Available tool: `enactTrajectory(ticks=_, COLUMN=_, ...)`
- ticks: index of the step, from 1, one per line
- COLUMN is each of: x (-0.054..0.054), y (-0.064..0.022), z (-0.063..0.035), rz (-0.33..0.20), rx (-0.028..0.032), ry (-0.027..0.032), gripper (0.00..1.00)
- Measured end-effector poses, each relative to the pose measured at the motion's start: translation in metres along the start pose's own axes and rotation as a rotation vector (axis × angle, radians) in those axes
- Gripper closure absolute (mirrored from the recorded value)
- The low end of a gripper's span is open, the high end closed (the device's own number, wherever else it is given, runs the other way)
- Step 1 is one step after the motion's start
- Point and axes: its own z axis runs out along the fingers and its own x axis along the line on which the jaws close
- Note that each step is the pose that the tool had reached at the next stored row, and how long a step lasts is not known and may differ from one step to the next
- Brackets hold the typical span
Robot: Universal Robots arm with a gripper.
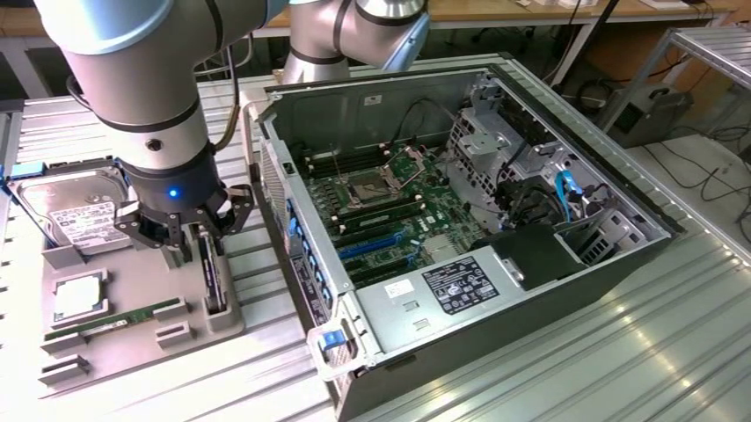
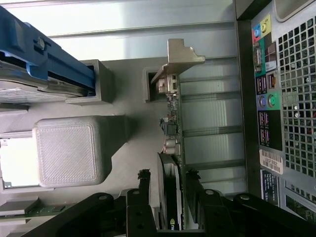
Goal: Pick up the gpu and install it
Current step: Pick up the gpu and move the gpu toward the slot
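**Gripper (image 1: 197,246) open astride the gpu (image 1: 211,277), card seated in its holder**

Exterior view, left half of the frame: arm reaches down from the upper left, wrist vertical, blue light lit on the wrist housing. Gripper sits low over the grey holder tray (image 1: 141,347), at the tray's edge nearest the computer case (image 1: 388,110). The gpu stands on its long edge in a slot there, thin and black, running toward the lower edge of the frame. Jaws are spread, one finger on each side of the card's upper end.

Wrist view: the gpu (image 2: 173,143) runs straight out from between the fingers (image 2: 143,183), with its silver bracket (image 2: 180,57) at the far end, next to a grey slot wall. Gripper (image 2: 168,180) is not clamped. The fingers flank the card closely, but whether either pad touches it cannot be told. The card is seated in the holder, not lifted.

Other parts on the tray, exterior view:
- Hard drive (image 1: 76,221) with white label, toward the exterior view's left of the gripper.
- Square processor chip (image 1: 79,299) below the drive.
- Green memory stick (image 1: 118,318) lying flat, lower left.

Case lies on its side in the centre of the frame, side panel off. Motherboard (image 1: 388,211) is exposed, with blue expansion slots (image 1: 369,246) near its lower edge. The power supply (image 1: 463,283) with its black label sits at the lower middle. Everything rests on a ribbed metal table (image 1: 586,369).

In the wrist view, the case's rear port panel (image 2: 289,89) lies just beside the tray.
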Motion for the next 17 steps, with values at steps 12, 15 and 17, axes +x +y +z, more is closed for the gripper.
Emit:
enactTrajectory(ticks=12, x=0.0000, y=0.0000, z=0.0000, rz=0.000, rx=0.0000, ry=0.0000, gripper=0.73)
enactTrajectory(ticks=15, x=0.0000, y=0.0000, z=0.0000, rz=-0.010, rx=-0.0002, ry=0.0002, gripper=0.73)
enactTrajectory(ticks=17, x=0.0001, y=0.0000, z=0.0000, rz=-0.032, rx=-0.0007, ry=0.0008, gripper=0.73)
